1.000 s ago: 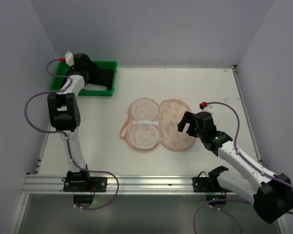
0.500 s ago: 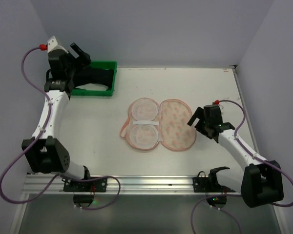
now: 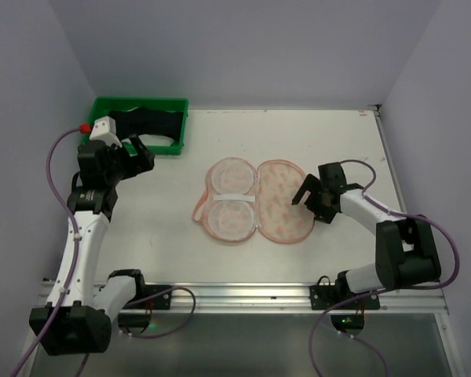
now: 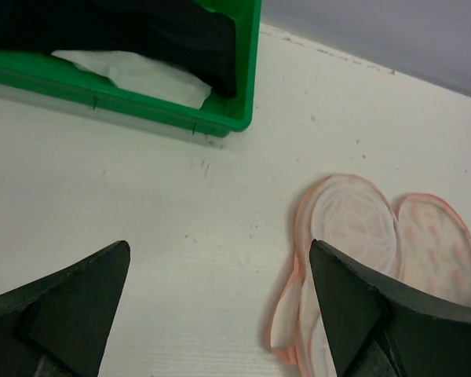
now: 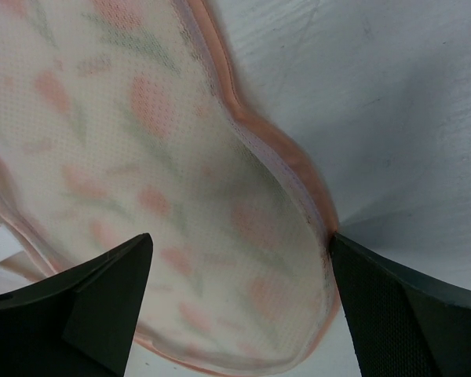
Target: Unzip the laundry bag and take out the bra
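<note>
The laundry bag (image 3: 255,200) lies unzipped and spread flat mid-table, with the pale mesh half on the left and the printed half on the right. The black bra (image 3: 145,124) lies in the green tray (image 3: 102,104) at the back left. My left gripper (image 3: 137,155) is open and empty, just in front of the tray. Its wrist view shows the bra (image 4: 141,31), the tray (image 4: 247,86) and the bag (image 4: 353,228) beyond the open gripper (image 4: 220,314). My right gripper (image 3: 308,202) is open over the bag's right edge; in its wrist view the gripper (image 5: 239,298) straddles the printed fabric (image 5: 141,157).
A white sheet (image 4: 133,75) lies in the tray under the bra. Grey walls close the table at the back and both sides. Bare white table (image 4: 141,204) lies between the tray and the bag.
My left gripper has pulled back from over the tray toward the near side, empty, leaving the bra in the tray. My right arm has folded, its gripper staying at the bag's right edge.
</note>
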Robot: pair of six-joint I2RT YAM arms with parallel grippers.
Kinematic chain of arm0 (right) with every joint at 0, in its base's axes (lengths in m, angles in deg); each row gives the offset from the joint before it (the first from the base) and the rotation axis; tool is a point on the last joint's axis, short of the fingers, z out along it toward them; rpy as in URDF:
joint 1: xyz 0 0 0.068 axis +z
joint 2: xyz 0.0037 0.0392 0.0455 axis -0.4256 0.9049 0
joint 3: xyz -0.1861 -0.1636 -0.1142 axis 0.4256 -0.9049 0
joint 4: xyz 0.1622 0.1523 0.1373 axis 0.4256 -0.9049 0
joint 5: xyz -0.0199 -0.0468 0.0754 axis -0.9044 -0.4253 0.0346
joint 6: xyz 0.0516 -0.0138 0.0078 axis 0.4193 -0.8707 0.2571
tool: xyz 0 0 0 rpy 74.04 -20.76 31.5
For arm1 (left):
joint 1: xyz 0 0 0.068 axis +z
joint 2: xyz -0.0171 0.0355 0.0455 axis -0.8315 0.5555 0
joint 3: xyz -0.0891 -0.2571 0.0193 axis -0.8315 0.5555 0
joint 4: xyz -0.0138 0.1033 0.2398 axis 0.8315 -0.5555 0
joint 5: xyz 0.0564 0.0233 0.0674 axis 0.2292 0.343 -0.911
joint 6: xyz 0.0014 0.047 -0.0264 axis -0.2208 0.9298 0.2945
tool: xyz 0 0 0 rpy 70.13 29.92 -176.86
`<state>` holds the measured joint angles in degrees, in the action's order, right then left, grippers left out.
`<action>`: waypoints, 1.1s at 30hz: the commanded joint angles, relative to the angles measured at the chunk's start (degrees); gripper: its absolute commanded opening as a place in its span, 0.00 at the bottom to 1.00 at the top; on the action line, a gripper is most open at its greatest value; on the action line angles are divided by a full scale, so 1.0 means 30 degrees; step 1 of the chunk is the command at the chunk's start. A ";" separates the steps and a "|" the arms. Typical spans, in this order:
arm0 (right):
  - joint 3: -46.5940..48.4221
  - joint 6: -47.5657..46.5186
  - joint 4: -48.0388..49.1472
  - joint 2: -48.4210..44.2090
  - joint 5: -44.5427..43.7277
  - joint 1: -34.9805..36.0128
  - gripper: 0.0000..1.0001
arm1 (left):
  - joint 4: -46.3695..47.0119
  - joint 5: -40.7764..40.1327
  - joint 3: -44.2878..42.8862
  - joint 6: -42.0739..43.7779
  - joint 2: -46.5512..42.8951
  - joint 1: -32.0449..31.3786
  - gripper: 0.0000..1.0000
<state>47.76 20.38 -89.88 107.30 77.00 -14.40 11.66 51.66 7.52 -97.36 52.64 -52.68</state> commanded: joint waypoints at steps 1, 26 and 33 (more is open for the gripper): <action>0.0750 0.0031 0.0698 0.0754 0.1440 -0.0138 0.96 | 0.0907 0.0664 0.1668 0.1101 -0.1192 -0.0019 1.00; 0.4411 -0.1934 -0.1176 0.3302 -0.0258 0.0008 0.65 | 0.2111 0.1489 0.3752 0.1570 -0.1163 -0.0019 1.00; 0.6225 -0.1611 -0.1818 0.5002 0.0211 0.0681 0.68 | 0.2111 0.1605 0.3810 0.1541 -0.1104 -0.0019 1.00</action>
<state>62.68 15.88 -92.90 121.02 77.62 -13.50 16.03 54.96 18.74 -94.32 50.11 -52.68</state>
